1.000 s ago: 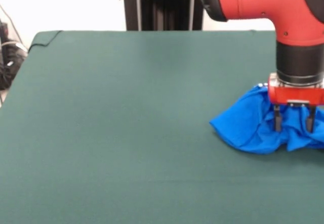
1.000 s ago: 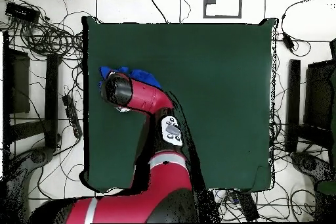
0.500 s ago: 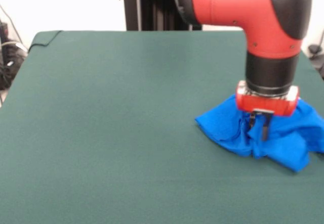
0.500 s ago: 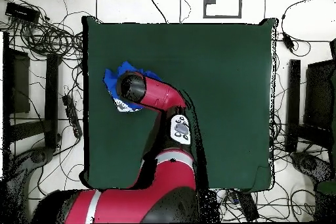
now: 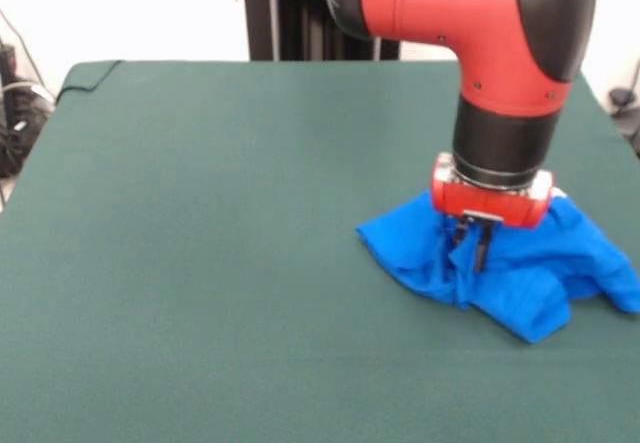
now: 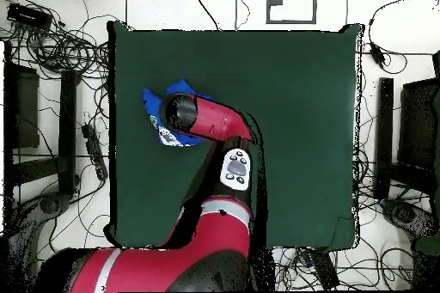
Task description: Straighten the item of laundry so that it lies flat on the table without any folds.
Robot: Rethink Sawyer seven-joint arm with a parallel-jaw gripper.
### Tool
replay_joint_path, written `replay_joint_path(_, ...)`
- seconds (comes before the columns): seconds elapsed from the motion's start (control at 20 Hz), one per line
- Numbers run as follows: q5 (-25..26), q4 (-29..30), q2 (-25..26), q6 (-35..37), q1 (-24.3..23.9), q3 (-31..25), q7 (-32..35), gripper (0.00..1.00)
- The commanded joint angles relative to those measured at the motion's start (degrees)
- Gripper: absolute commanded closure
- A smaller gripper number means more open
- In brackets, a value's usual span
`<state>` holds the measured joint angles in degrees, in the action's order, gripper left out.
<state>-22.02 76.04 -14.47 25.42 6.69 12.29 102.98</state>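
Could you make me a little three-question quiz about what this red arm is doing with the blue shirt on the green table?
1. True or false: the blue shirt lies flat with no folds on the green table.
2. Multiple choice: in the front view, where is the tool? A) high above bare table, B) down in the shirt's bunched cloth, C) off the table's edge.
3. Fill in: in the overhead view, most of the shirt is hidden under the robot's ____.

Key
1. False: it is crumpled in a heap.
2. B: its fingers are close together, pinching a ridge of cloth.
3. Arm.
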Motion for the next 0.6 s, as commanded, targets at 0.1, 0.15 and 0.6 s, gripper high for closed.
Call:
replay_joint_path(0.1,6.9,2.2,-4.7,9.1,3.4,13.9,10.1,1.0)
replay_joint_path(0.15,8.4,2.2,-5.4,9.5,4.6,17.3,10.3,1.0)
replay_joint_path(0.6,16.6,1.1,-3.5,3.7,15.6,40.3,18.6,1.0)
